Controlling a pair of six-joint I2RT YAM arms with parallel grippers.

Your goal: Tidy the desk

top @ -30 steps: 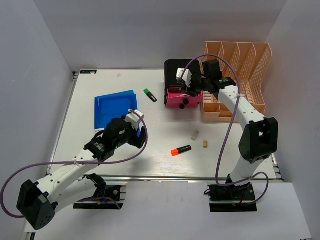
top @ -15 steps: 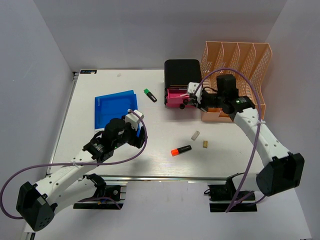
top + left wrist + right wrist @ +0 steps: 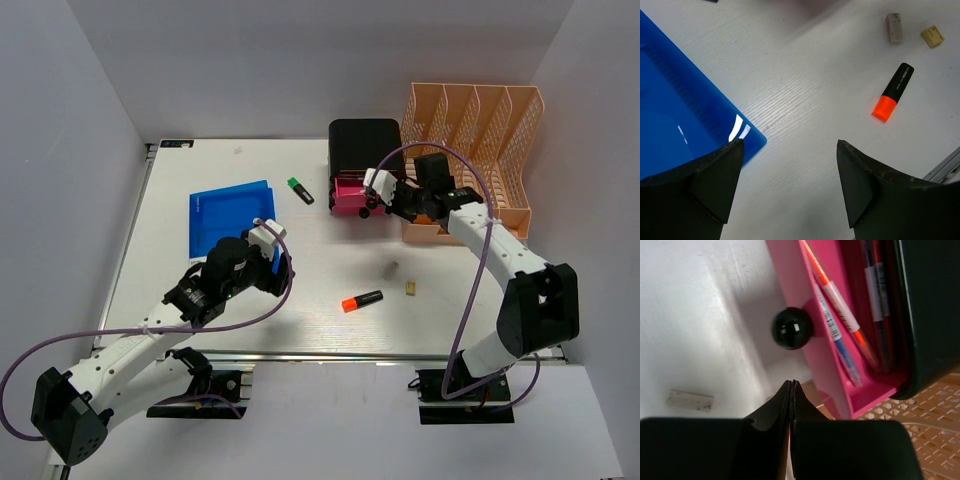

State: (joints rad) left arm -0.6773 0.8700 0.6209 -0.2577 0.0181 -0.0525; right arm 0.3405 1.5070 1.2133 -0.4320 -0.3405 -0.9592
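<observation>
Top view: bright, even, diffuse light; the desk (image 3: 330,260) carries only faint, soft shadows.
Left wrist view: sharp; white glare streak on the blue folder (image 3: 675,115) at 9 o'clock.
Right wrist view: desk washed out at 10 o'clock; small highlights on the black knob (image 3: 792,328); right gripper (image 3: 791,386) dark and soft-edged at 6 o'clock.

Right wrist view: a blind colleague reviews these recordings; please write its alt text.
The right claw, shut on nothing, has its tips just short of the round black knob of an open pink plastic drawer holding pens. A small pale rectangular block lies on the white desk at left; a peach lattice rack shows at lower right.
</observation>
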